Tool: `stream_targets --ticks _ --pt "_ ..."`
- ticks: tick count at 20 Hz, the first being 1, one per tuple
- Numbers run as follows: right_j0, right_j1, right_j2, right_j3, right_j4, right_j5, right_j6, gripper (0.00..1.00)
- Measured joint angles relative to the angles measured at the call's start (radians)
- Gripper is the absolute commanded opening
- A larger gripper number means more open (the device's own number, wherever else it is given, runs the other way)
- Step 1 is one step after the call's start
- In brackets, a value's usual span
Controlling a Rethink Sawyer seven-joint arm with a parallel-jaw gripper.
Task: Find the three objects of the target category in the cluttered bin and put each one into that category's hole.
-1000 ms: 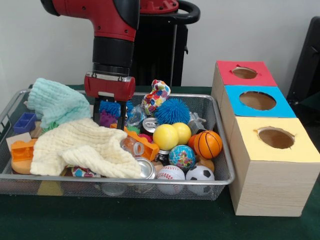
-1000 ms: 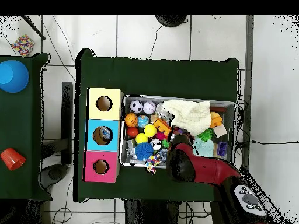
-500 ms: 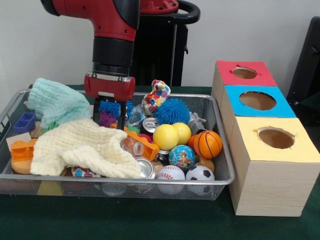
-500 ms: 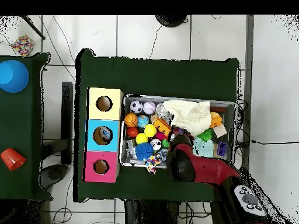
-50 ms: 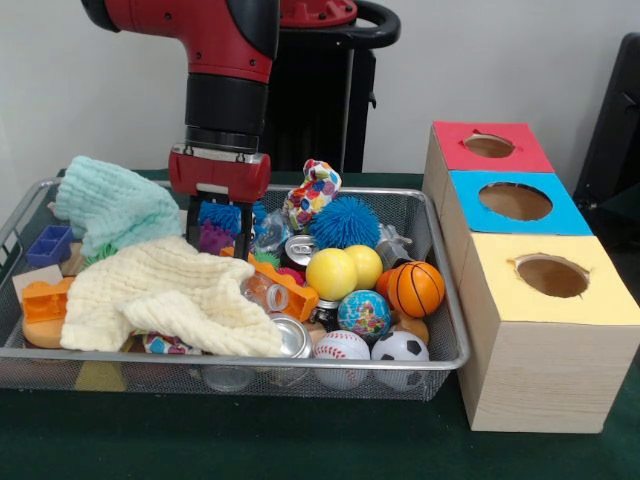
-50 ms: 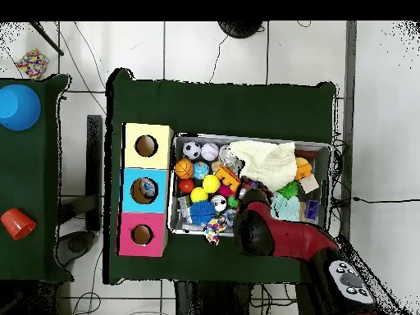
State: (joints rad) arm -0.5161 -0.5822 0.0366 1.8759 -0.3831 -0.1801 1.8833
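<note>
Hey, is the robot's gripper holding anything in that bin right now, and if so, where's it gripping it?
Nothing is held: the gripper is open, with its fingers lowered into the basket.

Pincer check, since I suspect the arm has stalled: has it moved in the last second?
No. The pincer hangs at the same spot above the purple spiky toy, level with the bin's far rim.

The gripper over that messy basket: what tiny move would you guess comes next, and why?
Probably a short drop straight down. The gripper hangs open over the wire basket, its two black fingers either side of a purple spiky toy beside the cream cloth; nothing is gripped yet.
</note>
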Motion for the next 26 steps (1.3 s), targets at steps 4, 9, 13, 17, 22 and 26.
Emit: stream_targets --ticks 4,9,13,17,22,26 --pt "0.000 0.000 0.000 0.000 0.000 0.000 0.000 1.00" --pt "0.000 0.000 0.001 0.000 0.000 0.000 0.000 1.00" --pt "-0.001 0.000 0.001 0.000 0.000 0.000 0.000 1.00" --pt "-0.001 0.000 0.002 0.000 0.000 0.000 0.000 1.00" --pt "-0.005 0.001 0.003 -0.002 -0.001 0.000 0.000 1.00" --pt "-0.030 0.004 0.012 -0.021 -0.034 0.000 0.000 1.00"
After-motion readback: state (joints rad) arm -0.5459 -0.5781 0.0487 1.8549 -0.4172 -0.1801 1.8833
